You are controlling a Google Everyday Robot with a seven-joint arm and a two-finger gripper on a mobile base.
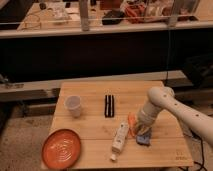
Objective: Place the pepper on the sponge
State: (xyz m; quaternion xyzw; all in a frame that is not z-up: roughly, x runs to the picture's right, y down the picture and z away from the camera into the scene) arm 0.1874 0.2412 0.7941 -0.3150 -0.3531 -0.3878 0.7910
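Gripper (142, 127) on the white arm (172, 104) sits low over the right half of the light wooden table (92, 90), pointing down. It is partly open; can't tell whether it holds anything, as the wrist hides that. The small slim orange-red pepper (131, 121) shows right at the gripper's left side in view, touching or nearly so, with its long axis running roughly far-to-near. The small blue rectangular sponge (144, 140) lies flat just on the near side of the gripper, almost under it. The pepper's near end comes close to the sponge's far-left corner; can't tell if they overlap. Judged: the pepper needs only a short shift toward the near-right to sit on the sponge. The long white rectangular bar (120, 136) lies just left of both.
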